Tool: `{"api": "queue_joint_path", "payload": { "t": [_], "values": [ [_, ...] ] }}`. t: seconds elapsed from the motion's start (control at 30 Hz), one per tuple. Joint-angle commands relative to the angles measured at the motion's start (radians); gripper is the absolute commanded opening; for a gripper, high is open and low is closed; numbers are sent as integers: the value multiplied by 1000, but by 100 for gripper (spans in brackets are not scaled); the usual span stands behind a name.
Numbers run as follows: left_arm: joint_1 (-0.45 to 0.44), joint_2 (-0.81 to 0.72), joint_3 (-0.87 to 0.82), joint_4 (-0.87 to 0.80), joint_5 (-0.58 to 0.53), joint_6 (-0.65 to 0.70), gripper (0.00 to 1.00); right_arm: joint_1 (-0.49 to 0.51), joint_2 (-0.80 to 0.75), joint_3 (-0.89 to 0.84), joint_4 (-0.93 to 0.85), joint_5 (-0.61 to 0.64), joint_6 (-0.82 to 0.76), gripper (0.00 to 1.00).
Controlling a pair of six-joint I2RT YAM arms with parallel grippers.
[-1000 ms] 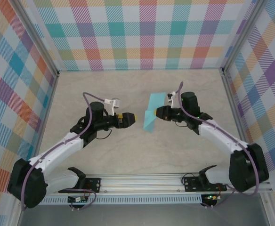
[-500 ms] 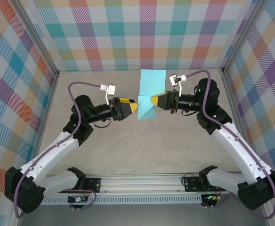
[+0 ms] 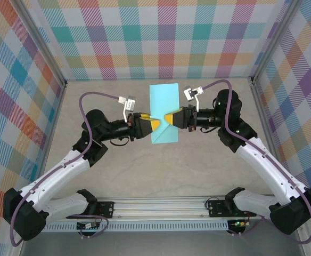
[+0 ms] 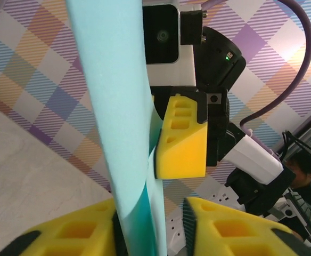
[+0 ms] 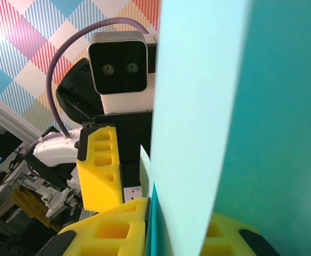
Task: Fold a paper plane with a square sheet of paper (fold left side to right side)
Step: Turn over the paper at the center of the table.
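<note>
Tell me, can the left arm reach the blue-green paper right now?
Looks like yes. The left gripper has its yellow fingers either side of the square sheet of paper, which the right gripper holds up in the air facing it. Nothing stands between them.

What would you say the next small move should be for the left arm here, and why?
Probably close the left gripper fully on the square sheet of paper. Its fingers flank the sheet with a gap beside one, while the right gripper pinches it in the air, so a second firm grip seems needed first.
</note>
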Motion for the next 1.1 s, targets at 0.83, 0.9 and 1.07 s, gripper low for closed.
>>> {"api": "queue_joint_path", "payload": {
  "t": [0.83,0.9,1.07],
  "values": [
    [-384,448,318,-1222,-1471,143,0,3,-331,32,-960,1402,-282,83],
    [-389,543,382,-1311,-1518,52,0,2,-374,8,-948,1421,-278,88],
    [-392,742,540,-1490,-1544,-113,0,2,-404,-23,-950,1440,-282,97]
  ]
}}
